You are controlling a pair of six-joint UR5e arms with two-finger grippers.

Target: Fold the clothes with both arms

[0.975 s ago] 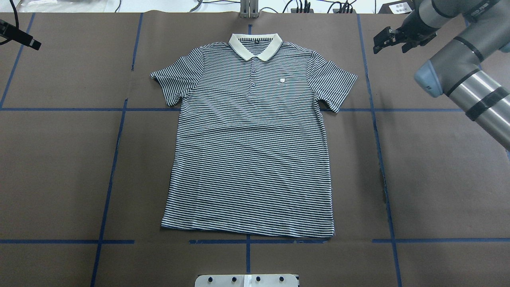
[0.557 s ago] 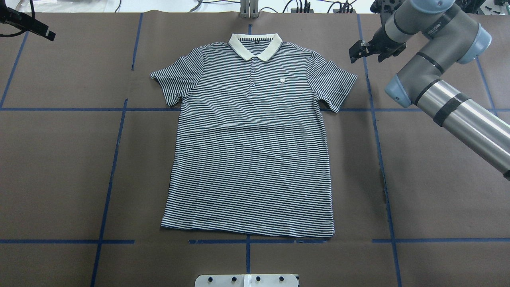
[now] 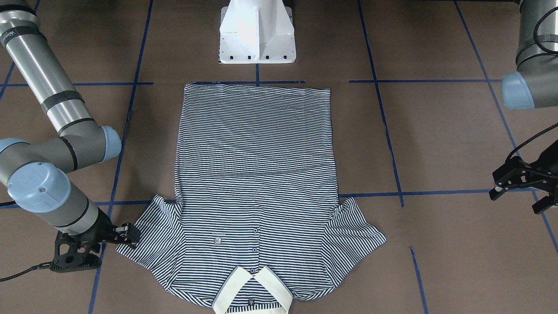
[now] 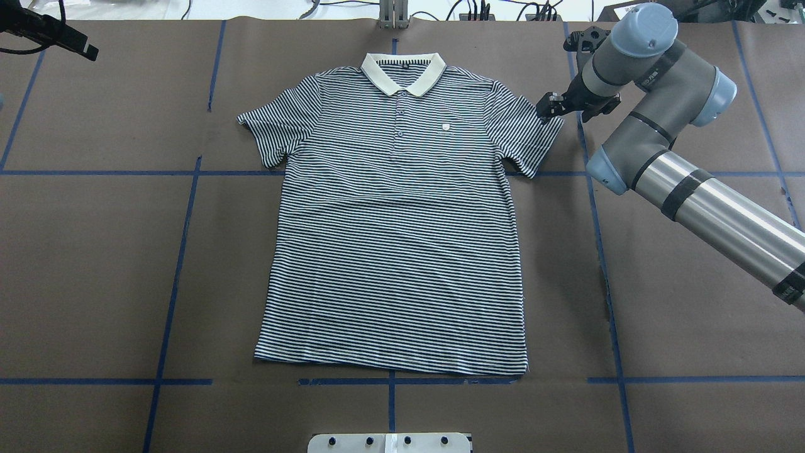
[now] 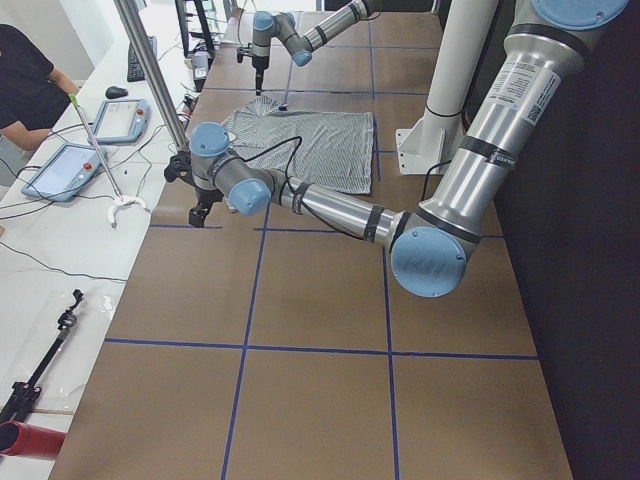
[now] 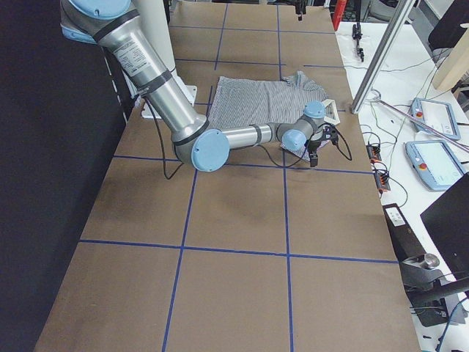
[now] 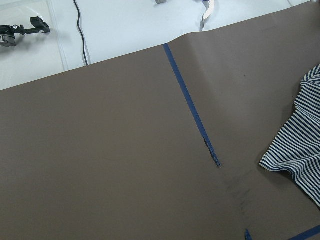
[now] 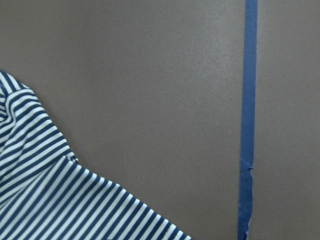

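At the centre of the overhead view, the striped polo shirt [image 4: 396, 251] lies flat and face up on the brown table [image 4: 94, 251]. Its cream collar [image 4: 403, 70] points to the top of the frame and both sleeves are spread. At the upper right, the right gripper [image 4: 569, 108] hangs at the outer corner of that side's sleeve [image 4: 531, 135]. Its fingers are apart, one at the sleeve's edge and the other over the blue tape line [image 4: 599, 251]. Whether it touches the cloth I cannot tell. In the front-facing view the left gripper [image 3: 518, 197] sits at the right edge, fingers spread, well apart from the shirt. The white pedestal [image 3: 257, 35] stands at top centre.
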